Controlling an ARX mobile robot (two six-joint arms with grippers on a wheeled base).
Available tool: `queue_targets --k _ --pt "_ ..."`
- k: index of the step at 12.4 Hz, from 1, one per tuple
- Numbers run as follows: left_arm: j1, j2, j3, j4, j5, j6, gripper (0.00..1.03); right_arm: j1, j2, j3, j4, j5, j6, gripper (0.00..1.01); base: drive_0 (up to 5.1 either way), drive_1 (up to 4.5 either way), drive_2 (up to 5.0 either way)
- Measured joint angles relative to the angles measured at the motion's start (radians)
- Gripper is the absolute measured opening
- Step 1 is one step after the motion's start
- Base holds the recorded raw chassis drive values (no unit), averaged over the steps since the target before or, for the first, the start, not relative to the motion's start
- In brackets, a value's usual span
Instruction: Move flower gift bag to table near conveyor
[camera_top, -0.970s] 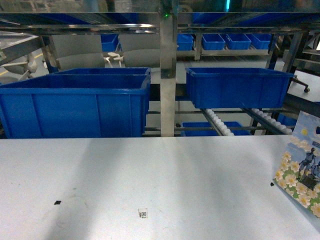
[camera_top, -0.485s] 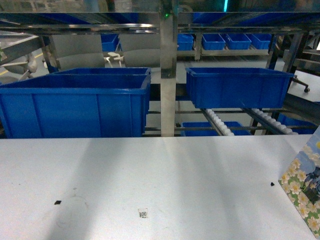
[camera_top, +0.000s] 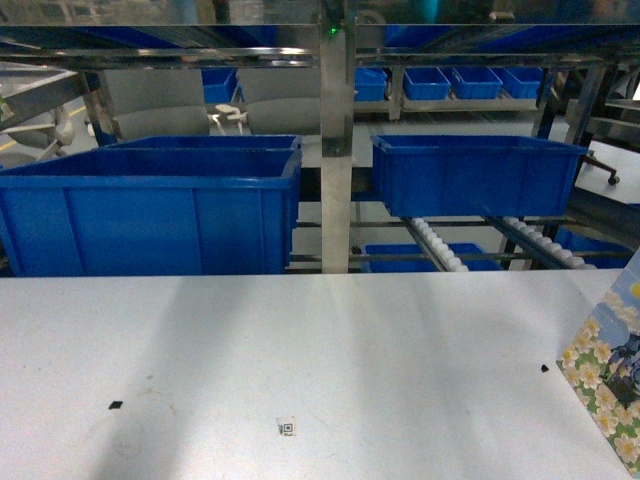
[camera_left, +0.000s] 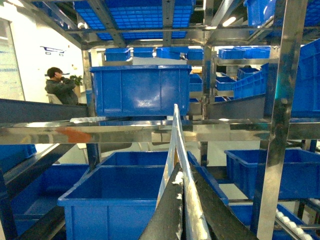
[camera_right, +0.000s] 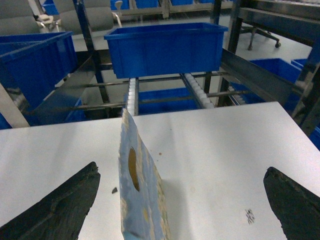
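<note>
Head view: flower-printed paper gift bag (camera_top: 612, 375) upright at right edge of wide white-grey counter (camera_top: 300, 360); sloping steel roller conveyor (camera_top: 445, 250) and blue plastic bins (camera_top: 150, 205) behind.

Left wrist view: left fingers (camera_left: 181, 212) pressed together, thin paper bag held edge-on between them; blue bins on steel racks ahead.

Right wrist view: right fingers (camera_right: 65, 200) spread wide, well apart from bag standing on counter between them, edge-on.
</note>
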Motion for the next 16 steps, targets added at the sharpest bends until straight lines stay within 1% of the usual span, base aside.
queue_targets --k 1,2,3,4,5,6,7,8,9,10,11,12,14,16 --pt "0.0 0.0 0.0 0.0 0.0 0.0 0.02 -0.003 -0.175 -0.045 -0.138 0.013 0.0 0.98 0.0 0.0 0.0" --pt "0.0 0.0 0.0 0.0 0.0 0.0 0.02 0.001 -0.319 -0.075 -0.254 0.016 0.005 0.98 0.0 0.0 0.0" --pt "0.0 0.0 0.0 0.0 0.0 0.0 0.02 0.035 -0.526 -0.105 -0.442 0.045 0.023 0.98 0.0 0.0 0.0" --pt "0.0 0.0 0.0 0.0 0.0 0.0 0.02 0.087 -0.702 -0.126 -0.596 0.085 0.027 0.98 0.0 0.0 0.0" --pt "0.0 0.0 0.0 0.0 0.0 0.0 0.02 0.154 -0.933 -0.142 -0.827 0.133 0.04 0.98 0.0 0.0 0.0" --pt "0.0 0.0 0.0 0.0 0.0 0.0 0.02 0.184 -1.137 -0.142 -1.03 0.162 0.05 0.98 0.0 0.0 0.0" --pt "0.0 0.0 0.0 0.0 0.0 0.0 0.02 0.225 -1.318 -0.139 -1.196 0.204 0.052 0.98 0.0 0.0 0.0" --pt "0.0 0.0 0.0 0.0 0.0 0.0 0.02 0.241 -1.338 -0.131 -1.22 0.205 0.052 0.98 0.0 0.0 0.0" --pt "-0.013 0.004 -0.008 0.031 -0.009 0.0 0.02 0.241 -1.337 -0.131 -1.22 0.205 0.052 0.98 0.0 0.0 0.0" --pt "-0.039 0.011 -0.027 0.077 -0.041 0.0 0.02 0.241 -1.337 -0.131 -1.22 0.205 0.052 0.98 0.0 0.0 0.0" --pt "-0.078 0.05 -0.05 0.131 -0.082 0.0 0.02 0.241 -1.337 -0.131 -1.22 0.205 0.052 0.98 0.0 0.0 0.0" --pt "-0.102 0.1 -0.069 0.194 -0.119 0.0 0.02 0.241 -1.337 -0.131 -1.22 0.205 0.052 0.98 0.0 0.0 0.0" --pt "-0.117 0.203 -0.082 0.322 -0.203 -0.014 0.02 0.241 -1.337 -0.131 -1.22 0.205 0.052 0.98 0.0 0.0 0.0" --pt "-0.134 0.377 -0.082 0.473 -0.285 -0.017 0.02 0.241 -1.337 -0.131 -1.22 0.205 0.052 0.98 0.0 0.0 0.0"
